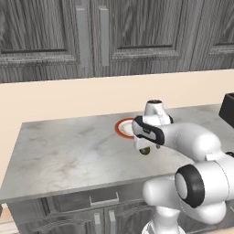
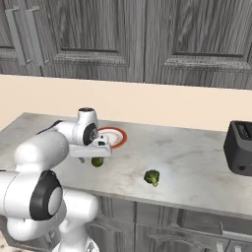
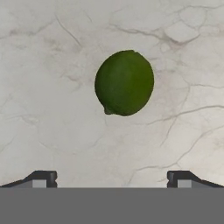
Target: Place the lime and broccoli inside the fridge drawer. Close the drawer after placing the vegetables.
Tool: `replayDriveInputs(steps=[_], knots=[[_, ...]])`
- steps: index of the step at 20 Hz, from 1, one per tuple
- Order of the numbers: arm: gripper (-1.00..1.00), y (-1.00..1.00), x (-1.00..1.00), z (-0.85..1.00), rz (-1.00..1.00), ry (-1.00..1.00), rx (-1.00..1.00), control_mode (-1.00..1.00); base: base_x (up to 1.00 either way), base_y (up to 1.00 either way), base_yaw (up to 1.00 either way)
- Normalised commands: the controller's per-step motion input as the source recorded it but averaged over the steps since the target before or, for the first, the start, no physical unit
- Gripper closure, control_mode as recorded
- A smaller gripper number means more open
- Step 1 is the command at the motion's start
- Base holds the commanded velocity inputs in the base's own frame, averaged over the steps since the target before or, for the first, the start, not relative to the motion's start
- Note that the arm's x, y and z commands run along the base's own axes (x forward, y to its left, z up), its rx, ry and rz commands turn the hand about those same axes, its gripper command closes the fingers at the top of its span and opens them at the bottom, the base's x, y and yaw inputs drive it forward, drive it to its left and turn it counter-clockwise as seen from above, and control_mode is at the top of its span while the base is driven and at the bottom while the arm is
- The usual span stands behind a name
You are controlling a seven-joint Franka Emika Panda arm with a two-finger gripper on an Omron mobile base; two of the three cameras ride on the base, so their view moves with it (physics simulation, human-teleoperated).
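Observation:
The lime (image 3: 124, 82) is a smooth dark green ball lying on the marble counter (image 3: 52, 87). It also shows as the lime (image 1: 145, 151) and the lime (image 2: 97, 161) just under the hand. My gripper (image 3: 112, 177) hangs straight above it, open, its two dark fingertips (image 3: 43, 178) wide apart and touching nothing. The broccoli (image 2: 152, 177), a lumpy green floret, lies on the counter to the right of the lime, near the front edge. The fridge drawer is out of view.
A red-rimmed plate (image 2: 118, 138) sits just behind the hand, also seen as the plate (image 1: 122, 129). A dark toaster (image 2: 239, 147) stands at the counter's right end. Dark wood cabinets hang above, and cabinet fronts with handles (image 1: 104, 199) run below the counter edge.

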Motion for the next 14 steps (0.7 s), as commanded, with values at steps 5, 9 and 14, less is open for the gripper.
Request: replayDriveInputs(steps=[5,9,14], knots=[[-1.00,-0.10,0.09,-0.29,0.03,0.00,0.00,-1.00,0.00,0.00,0.00],[-1.00,-0.15,0.04,-0.21,0.03,0.00,0.00,-1.00,0.00,0.00,0.00],[-1.00,-0.09,0.05,-0.07,0.03,0.00,0.00,-1.00,0.00,0.00,0.00]])
